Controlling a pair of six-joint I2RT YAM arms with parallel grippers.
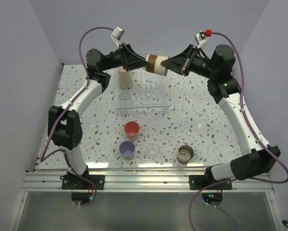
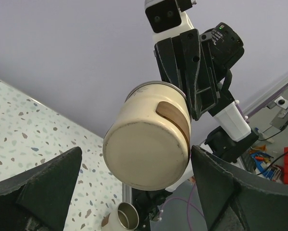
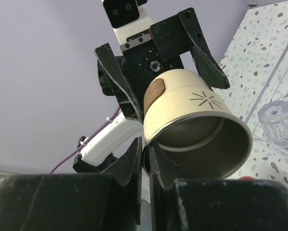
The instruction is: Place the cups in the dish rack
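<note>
Holds one tan cup (image 3: 182,110) on its side in the air above the far end of the dish rack (image 1: 144,110), mouth toward the right arm, base toward the left. Pinches the rim with the right gripper (image 3: 144,153), fingers pressed together on the thin wall. Brackets the base end with the left gripper (image 2: 136,151), fingers spread wide to either side; contact with the cup impossible to judge. Inside the rack, a larger beige cup (image 1: 125,77) standing at the far left corner, a clear glass (image 1: 126,96) just nearer. On the table (image 1: 206,110), apart from the rack toward the near edge: a coral-red cup (image 1: 131,129), a lavender cup (image 1: 128,149), a second clear glass (image 1: 154,150) and a second tan cup (image 1: 185,154) standing upright. Underneath, a white speckled tabletop with a metal rail (image 1: 144,178) along the near edge. Around it, plain pale lilac walls (image 1: 18,38) on the left, far and right sides.
</note>
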